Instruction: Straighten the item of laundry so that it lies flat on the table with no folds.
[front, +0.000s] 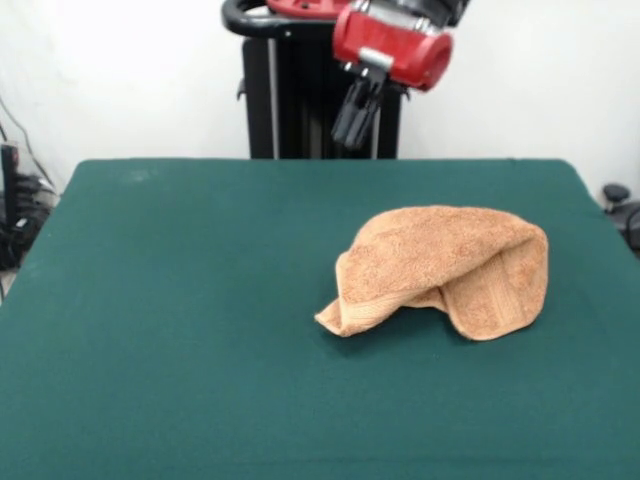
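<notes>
Towel (440, 268) bunched in a loose mound on the green table (180, 320), right of centre, one corner poking out toward the front and a flap curled under, so plenty of folds left to undo. Claw (353, 118) raised well above and behind the towel, holding nothing; fingers close together, opening too dark to tell.

Towel (445, 268) on table (180, 330), right of centre, fingers (352, 118) behind.
</notes>
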